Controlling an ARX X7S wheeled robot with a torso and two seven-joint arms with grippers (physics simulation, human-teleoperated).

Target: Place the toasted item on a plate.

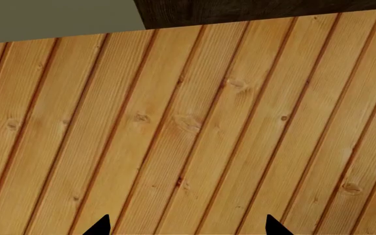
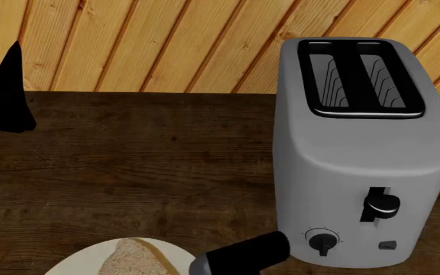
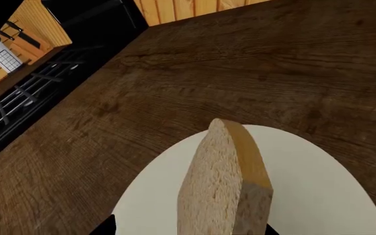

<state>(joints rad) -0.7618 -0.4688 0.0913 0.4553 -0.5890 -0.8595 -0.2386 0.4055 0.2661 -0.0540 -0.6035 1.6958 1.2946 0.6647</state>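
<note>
The toasted item (image 3: 224, 186), a pale slice with a tan crust, stands on edge over the cream-white plate (image 3: 318, 196) in the right wrist view. My right gripper (image 3: 188, 230) is open. One fingertip is at the slice's crust side and the other stands well clear of its crumb face. In the head view the slice (image 2: 136, 259) and the plate (image 2: 78, 264) show at the bottom edge, beside my right arm (image 2: 243, 255). My left gripper (image 1: 188, 227) is open and empty, facing the plank wall; it hangs at the far left (image 2: 2, 97).
A grey toaster (image 2: 365, 160) with two empty slots stands on the dark wooden counter (image 2: 144, 166) at the right, close to my right arm. Behind it runs a light plank wall (image 2: 167, 40). A black stove with grates (image 3: 31, 93) lies past the counter's edge.
</note>
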